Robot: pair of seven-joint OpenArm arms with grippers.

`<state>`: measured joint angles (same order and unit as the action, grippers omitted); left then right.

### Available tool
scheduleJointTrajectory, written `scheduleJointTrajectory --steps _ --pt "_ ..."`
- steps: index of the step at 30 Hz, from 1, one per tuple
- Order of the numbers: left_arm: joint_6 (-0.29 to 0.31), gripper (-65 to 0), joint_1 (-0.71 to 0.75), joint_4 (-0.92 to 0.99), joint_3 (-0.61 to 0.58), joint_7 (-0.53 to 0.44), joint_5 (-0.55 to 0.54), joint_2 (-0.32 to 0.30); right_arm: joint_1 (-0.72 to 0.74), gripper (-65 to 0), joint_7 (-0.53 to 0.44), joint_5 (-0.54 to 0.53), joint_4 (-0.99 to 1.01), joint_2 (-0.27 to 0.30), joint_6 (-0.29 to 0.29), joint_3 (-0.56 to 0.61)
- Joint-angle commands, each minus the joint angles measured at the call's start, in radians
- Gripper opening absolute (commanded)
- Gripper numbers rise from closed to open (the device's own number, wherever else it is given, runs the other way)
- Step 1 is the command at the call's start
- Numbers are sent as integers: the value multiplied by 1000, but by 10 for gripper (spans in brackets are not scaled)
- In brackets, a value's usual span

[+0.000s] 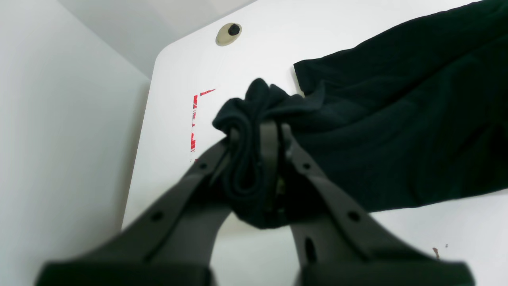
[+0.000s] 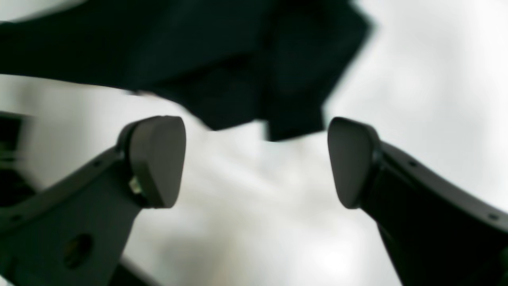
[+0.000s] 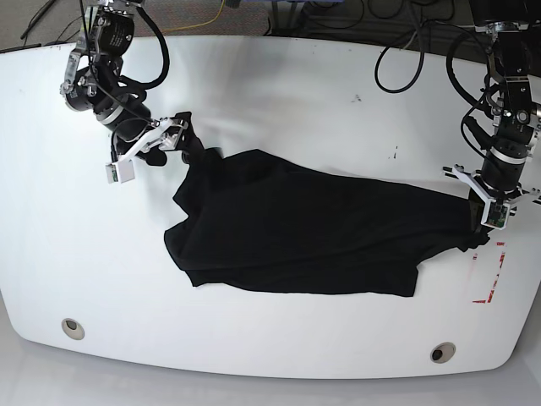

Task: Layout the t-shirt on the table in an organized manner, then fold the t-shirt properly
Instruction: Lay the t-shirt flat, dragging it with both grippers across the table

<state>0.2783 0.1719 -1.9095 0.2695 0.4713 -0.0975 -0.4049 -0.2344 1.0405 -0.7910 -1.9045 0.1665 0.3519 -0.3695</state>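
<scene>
Right now it's the spread-out step: t-shirt [image 3: 304, 233] lies across the middle of the bench [image 3: 270, 93], black, rumpled, stretched between the two arms but not flat.

Left gripper [image 1: 256, 135] is clamped on a bunched wad of the t-shirt [image 1: 397, 119], fabric rolled up thick between the fingers [image 1: 270, 159]. In the base view it sits at the shirt's right end, just beside the red corner mark [image 3: 490, 292].

Right gripper [image 2: 256, 159] has its fingers [image 2: 156, 159] wide apart, nothing between them. The t-shirt [image 2: 222, 59] hangs just beyond the tips, not touching as far as the blurred wrist view shows. In the base view this gripper [image 3: 173, 135] is at the shirt's upper left corner.

To do the step well, my take:
- Keep the left grip as an anchor; don't drag it further toward the bench edge.
- Right side should regrasp a single hem or shoulder corner, not a clump, then pull away from the left to take out the slack.
- Lower left part of the shirt is doubled over; it needs its own pull before any fold.
- Wad in the left fingers will leave that end creased, so regrip there on one layer too.
- Keep pulls low over the bench so the cloth slides rather than lifts.

Writing: none readable. Shirt is plain, no print or label seen. The red mark [image 1: 194, 123] is just striped tape, no text.
</scene>
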Motion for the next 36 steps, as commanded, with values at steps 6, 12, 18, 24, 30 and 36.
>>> scheduleJointTrajectory --steps 6,12,18,24,30,36 --pt "-9 -650 -10 -22 6 -32 2 7 20 -113 -52 184 -13 -6 78 -4" --pt "-9 -650 -12 -20 4 -32 0 8 82 -113 -68 250 110 -9 126 -4" --pt "-9 -650 -12 -18 4 -32 0 10 120 -113 -118 247 234 -9 154 -4" --pt "-9 -650 -15 -18 -11 -32 0 10 157 -115 -127 247 313 -9 169 -6" --pt "-9 -650 -15 -18 -16 -32 3 10 181 -115 -144 244 383 -11 192 -9" --pt "-9 -650 -15 -18 -17 -32 3 10 181 -115 -161 192 408 -40 194 -7"
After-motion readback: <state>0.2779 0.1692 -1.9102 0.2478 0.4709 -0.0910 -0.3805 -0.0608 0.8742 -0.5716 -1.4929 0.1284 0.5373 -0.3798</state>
